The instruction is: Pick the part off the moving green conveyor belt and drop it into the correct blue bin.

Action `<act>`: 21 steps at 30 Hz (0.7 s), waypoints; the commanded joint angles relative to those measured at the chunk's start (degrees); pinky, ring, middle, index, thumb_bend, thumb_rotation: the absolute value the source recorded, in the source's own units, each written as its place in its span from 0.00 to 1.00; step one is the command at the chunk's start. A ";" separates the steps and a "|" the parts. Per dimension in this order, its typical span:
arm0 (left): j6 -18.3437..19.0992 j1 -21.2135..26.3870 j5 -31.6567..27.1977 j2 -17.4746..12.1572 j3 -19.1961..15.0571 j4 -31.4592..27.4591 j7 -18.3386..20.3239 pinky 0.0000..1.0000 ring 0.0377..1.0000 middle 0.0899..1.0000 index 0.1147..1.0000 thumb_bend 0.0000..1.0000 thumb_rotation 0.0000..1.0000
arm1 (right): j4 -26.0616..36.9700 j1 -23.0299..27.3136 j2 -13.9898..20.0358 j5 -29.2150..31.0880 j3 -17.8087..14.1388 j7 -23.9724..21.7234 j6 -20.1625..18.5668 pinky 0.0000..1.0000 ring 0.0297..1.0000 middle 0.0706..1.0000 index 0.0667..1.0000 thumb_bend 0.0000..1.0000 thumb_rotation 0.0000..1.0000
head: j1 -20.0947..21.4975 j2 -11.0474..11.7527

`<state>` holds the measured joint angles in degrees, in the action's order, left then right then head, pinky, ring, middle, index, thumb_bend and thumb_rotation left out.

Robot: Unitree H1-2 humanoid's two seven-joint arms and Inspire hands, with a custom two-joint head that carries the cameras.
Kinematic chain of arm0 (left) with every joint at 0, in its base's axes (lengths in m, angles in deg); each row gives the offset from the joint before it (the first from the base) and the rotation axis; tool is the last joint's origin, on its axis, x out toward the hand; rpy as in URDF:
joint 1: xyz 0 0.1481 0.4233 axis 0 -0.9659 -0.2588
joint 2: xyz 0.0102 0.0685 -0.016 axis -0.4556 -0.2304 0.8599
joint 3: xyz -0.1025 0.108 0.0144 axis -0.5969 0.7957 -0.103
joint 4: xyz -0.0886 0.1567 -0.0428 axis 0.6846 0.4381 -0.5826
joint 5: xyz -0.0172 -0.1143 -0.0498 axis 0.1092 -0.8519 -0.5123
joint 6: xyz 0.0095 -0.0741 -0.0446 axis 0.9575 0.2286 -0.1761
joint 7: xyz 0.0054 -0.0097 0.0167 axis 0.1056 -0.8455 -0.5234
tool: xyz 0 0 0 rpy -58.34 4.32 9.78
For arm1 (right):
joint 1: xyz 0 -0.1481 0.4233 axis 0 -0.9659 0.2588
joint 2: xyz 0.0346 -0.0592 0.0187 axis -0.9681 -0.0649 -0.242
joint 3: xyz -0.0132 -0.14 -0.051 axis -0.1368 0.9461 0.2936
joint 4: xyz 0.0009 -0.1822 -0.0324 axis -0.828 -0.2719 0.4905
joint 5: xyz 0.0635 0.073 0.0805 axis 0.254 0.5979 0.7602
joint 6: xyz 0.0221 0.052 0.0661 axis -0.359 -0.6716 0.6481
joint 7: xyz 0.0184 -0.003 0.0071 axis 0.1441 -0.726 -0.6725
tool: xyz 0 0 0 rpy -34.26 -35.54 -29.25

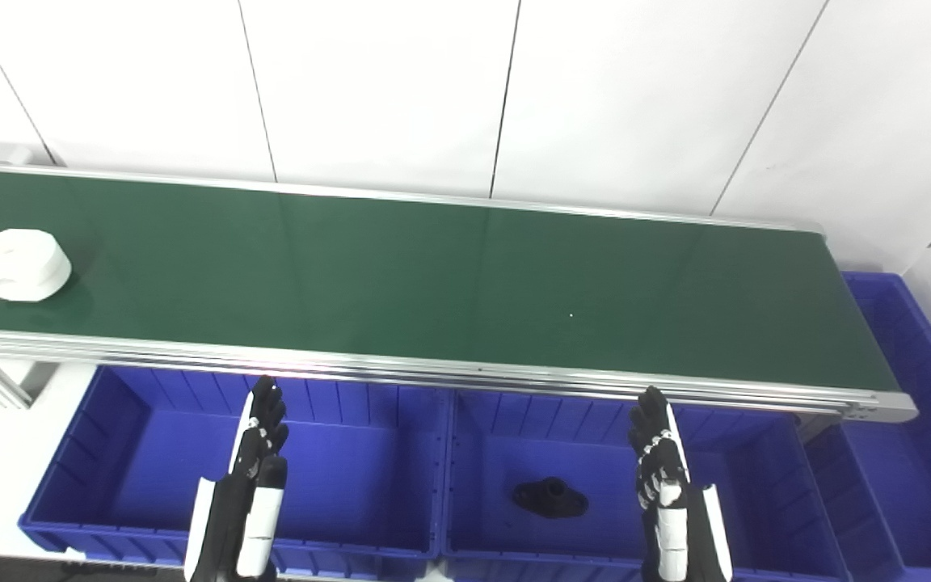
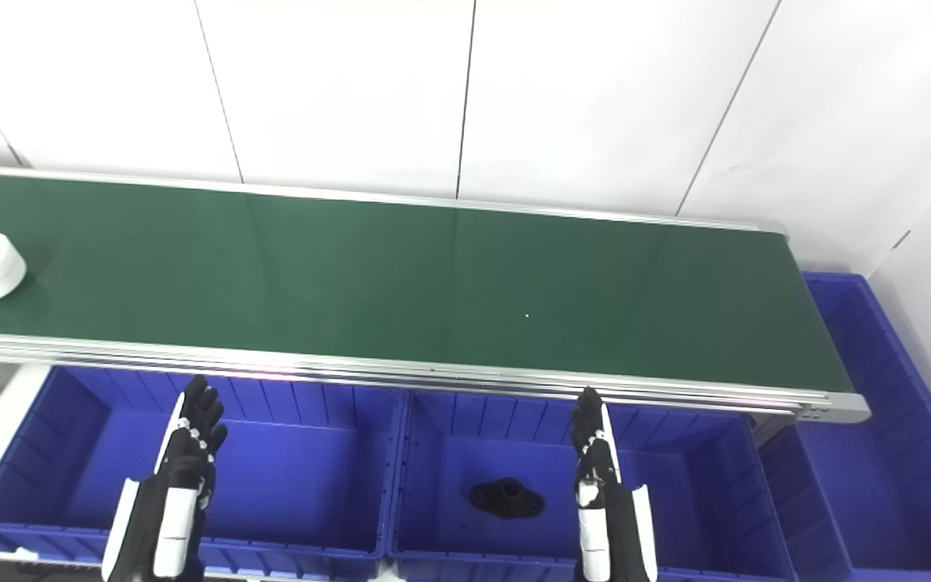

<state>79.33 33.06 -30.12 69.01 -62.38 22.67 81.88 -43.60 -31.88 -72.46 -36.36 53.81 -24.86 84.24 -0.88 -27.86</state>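
A: Status, left to right, relative to the conveyor belt (image 1: 433,275)?

B: I see the white part (image 1: 22,264) on its far-left end. Left hand (image 1: 259,453) and right hand (image 1: 659,461) hover below its near rail over the blue bins (image 1: 150,404), fingers straight, holding nothing.

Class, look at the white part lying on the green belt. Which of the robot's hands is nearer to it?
Left. The left hand hangs over the left bin, below and right of the white part. The right hand is much farther right, over the middle bin.
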 commanded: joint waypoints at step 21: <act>-1.85 2.67 -2.81 -2.52 1.28 0.32 1.89 1.00 1.00 1.00 1.00 0.56 0.88 | 2.07 -0.36 -0.89 -1.07 0.62 -0.40 1.52 1.00 1.00 1.00 1.00 0.74 1.00 | 0.84 0.03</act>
<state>79.29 35.44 -32.58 66.70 -61.46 23.81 83.18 -43.30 -32.60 -72.92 -36.76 54.41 -25.08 84.23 0.00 -27.77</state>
